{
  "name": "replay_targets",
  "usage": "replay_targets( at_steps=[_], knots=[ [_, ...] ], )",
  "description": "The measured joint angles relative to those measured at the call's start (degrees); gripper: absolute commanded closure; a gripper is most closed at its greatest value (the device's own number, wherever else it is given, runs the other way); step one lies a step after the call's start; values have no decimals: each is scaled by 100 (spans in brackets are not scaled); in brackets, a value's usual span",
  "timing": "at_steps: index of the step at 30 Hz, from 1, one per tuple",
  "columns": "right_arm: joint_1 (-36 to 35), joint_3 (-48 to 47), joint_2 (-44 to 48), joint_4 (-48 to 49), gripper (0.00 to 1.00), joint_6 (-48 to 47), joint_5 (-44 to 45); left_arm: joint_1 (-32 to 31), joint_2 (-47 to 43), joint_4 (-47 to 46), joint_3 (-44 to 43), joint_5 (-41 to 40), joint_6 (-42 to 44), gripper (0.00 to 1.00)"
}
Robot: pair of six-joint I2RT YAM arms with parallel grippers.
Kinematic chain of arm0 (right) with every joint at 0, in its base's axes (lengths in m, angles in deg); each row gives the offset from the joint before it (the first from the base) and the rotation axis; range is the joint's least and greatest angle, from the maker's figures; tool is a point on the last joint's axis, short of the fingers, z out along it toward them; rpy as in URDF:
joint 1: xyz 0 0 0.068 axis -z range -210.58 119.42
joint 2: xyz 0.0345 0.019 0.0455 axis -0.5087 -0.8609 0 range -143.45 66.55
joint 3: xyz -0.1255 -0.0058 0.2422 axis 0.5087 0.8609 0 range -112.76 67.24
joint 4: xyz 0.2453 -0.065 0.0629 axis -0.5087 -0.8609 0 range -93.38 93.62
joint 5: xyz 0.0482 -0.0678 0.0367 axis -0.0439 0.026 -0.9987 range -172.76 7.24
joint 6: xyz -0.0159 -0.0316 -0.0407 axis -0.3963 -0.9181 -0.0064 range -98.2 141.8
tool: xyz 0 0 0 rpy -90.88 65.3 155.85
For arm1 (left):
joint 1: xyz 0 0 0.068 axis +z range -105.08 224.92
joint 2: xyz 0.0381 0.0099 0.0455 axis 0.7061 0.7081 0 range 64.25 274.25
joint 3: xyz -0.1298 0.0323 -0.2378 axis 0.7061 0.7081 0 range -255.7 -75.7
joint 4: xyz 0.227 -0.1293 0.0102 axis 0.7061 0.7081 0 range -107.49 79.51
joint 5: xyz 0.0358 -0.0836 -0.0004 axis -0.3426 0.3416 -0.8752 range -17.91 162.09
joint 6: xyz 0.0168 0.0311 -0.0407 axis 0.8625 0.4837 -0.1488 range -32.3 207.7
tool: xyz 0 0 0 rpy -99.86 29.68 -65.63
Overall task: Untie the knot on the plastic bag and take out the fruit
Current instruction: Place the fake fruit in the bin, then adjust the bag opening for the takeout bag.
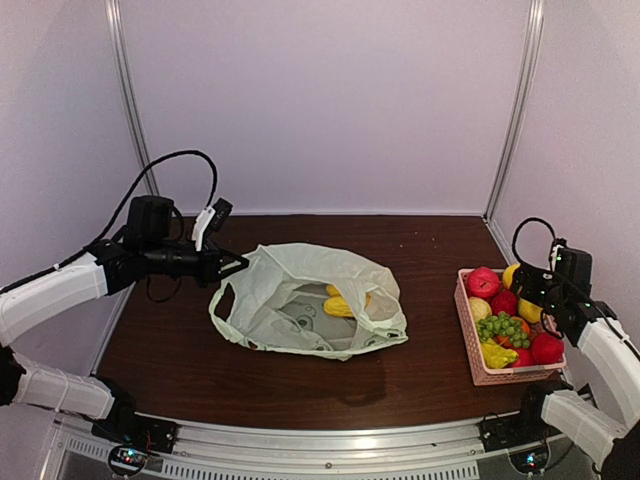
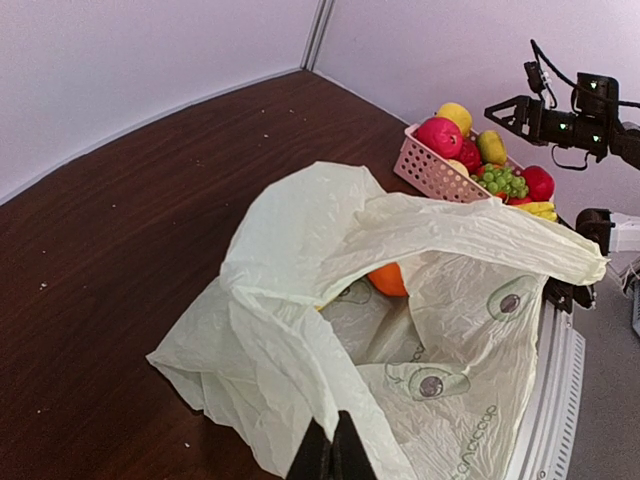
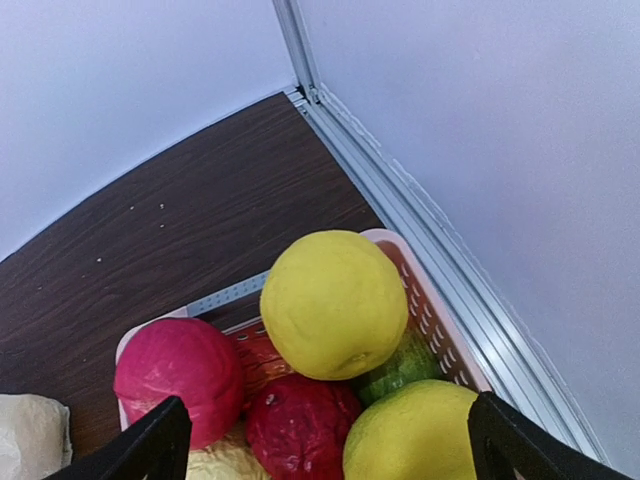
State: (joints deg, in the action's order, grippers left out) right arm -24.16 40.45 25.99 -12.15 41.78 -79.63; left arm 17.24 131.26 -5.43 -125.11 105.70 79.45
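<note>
My left jaws are pinched together on a fold of the bag [image 1: 290, 280], holding its left edge up off the counter [image 1: 420, 250] so the mouth gapes. Inside lies yellow fruit [image 1: 340, 303] (the left wrist view also shows an orange one [image 2: 388, 280] tucked among the folds). My right jaws stand wide apart with nothing between them, hanging just above the pink basket [image 1: 478, 372] at the counter's right side, where a lemon [image 3: 333, 303], red fruits [image 3: 178, 375] and grapes [image 1: 500, 327] are piled.
</note>
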Motion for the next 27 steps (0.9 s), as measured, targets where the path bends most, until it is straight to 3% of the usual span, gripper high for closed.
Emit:
replay_targets(
  at_steps=[7, 15, 27],
  knots=[
    [-179, -391, -7, -92, 3, -168, -1060, 0, -7, -2, 0, 0, 0, 100],
    [-1091, -748, 205, 90, 0, -289, -2240, 0, -22, -7, 0, 0, -2, 100],
    [-2208, -1303, 306, 538, 1, -168, -3294, 0, -46, -13, 0, 0, -2, 100]
  ],
)
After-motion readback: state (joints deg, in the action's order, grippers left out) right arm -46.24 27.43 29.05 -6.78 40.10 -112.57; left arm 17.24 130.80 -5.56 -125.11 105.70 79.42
